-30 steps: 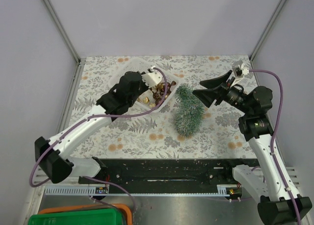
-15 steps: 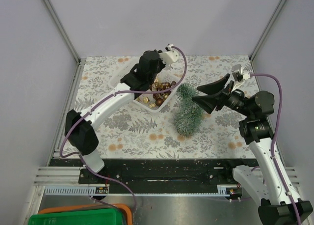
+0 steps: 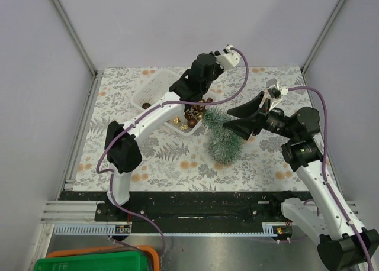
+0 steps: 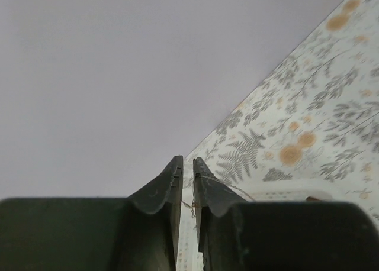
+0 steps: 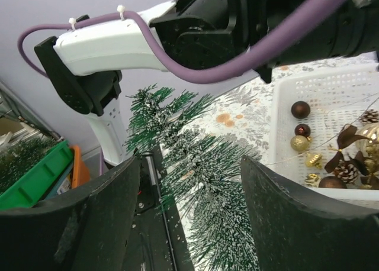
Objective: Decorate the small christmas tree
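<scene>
The small christmas tree (image 3: 225,138), frosted dark green, lies on the leaf-print cloth right of the white basket (image 3: 148,90). It is in the middle of the right wrist view (image 5: 213,182). My right gripper (image 3: 228,118) is open, its fingers on either side of the tree's upper part (image 5: 190,164), not closed on it. My left gripper (image 3: 183,84) is raised over the basket's far end. Its jaws (image 4: 186,161) are almost together, pinching a thin gold ornament string (image 4: 190,207). A fine string (image 5: 320,138) also crosses the basket in the right wrist view.
The basket (image 5: 331,81) holds brown (image 5: 300,109) and gold (image 5: 299,142) balls and a pinecone (image 5: 370,116), heaped at its near-right end (image 3: 192,114). A green bin (image 3: 89,262) sits below the table's front rail. Grey walls enclose the table.
My left gripper has swung from over the basket's middle up and right to its far end. My right gripper has moved left, closing in around the tree.
</scene>
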`<act>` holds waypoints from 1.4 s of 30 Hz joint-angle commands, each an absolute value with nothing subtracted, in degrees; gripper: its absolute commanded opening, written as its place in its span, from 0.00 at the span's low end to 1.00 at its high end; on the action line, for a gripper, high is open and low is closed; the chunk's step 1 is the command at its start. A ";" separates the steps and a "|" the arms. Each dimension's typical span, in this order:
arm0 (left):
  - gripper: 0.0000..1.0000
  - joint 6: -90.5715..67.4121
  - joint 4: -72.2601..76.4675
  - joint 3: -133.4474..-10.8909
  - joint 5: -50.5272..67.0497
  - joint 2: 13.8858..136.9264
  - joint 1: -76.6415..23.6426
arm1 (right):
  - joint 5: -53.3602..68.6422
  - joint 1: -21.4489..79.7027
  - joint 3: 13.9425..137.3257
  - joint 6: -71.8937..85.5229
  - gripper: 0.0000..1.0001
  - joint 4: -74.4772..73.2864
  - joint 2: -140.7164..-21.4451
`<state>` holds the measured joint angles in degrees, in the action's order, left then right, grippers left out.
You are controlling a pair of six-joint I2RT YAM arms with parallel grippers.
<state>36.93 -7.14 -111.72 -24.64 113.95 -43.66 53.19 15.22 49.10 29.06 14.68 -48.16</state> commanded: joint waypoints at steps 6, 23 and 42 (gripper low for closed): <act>0.43 27.69 -3.26 -117.08 -9.06 111.89 -45.53 | 49.49 20.39 50.44 25.07 0.75 11.45 -47.82; 0.44 19.34 6.94 -106.52 10.19 104.50 -43.51 | 5.03 20.30 51.33 17.75 0.82 -3.17 -31.29; 0.35 21.79 8.88 -109.07 13.10 107.31 -42.89 | 37.85 -7.65 45.00 50.96 0.78 31.52 -70.29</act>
<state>20.10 5.30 -106.08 11.88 107.74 -43.24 22.37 -7.88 44.88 41.89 13.41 -66.50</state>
